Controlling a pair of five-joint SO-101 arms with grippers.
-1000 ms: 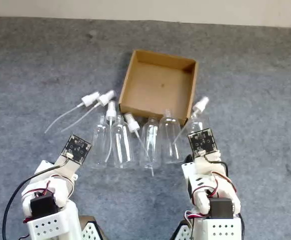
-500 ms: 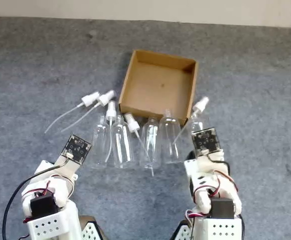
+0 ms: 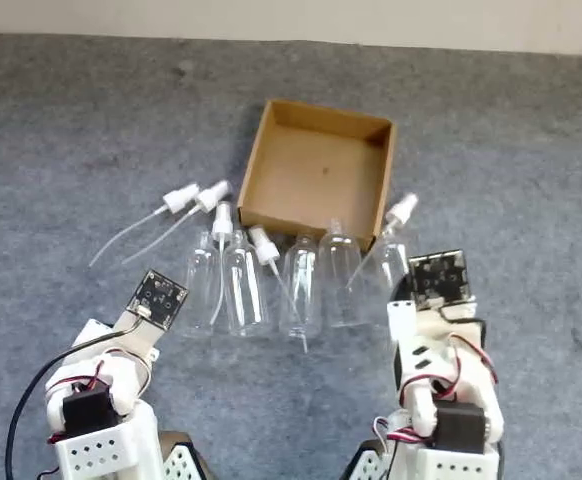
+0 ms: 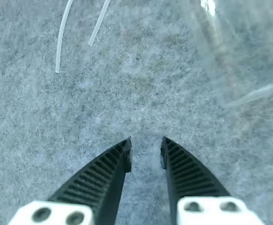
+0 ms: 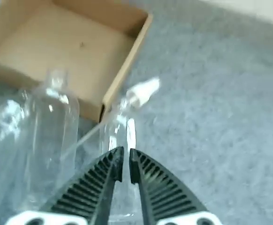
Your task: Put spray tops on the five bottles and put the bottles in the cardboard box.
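Note:
Several clear bottles (image 3: 301,285) lie side by side on the grey carpet, just in front of the open cardboard box (image 3: 254,160). White spray tops with long tubes lie loose: two left of the box (image 3: 196,197), others at the bottle necks (image 3: 264,245). My left gripper (image 4: 146,144) hovers over bare carpet, its jaws a narrow gap apart with nothing between them; a bottle (image 4: 239,51) and two tubes (image 4: 61,37) lie ahead. My right gripper (image 5: 125,153) is shut and empty, just short of the rightmost bottle (image 5: 120,129), whose neck touches a spray top (image 5: 143,89).
Both arms stand at the near edge, the left arm (image 3: 158,298) beside the leftmost bottle, the right arm (image 3: 438,280) beside the rightmost. The cardboard box (image 5: 127,47) holds nothing. Bare carpet stretches to the far left and far right.
The right arm has risen and shifted slightly to the right, now beside the rightmost bottle. The left arm has barely shifted. Bottles and tops lie as before.

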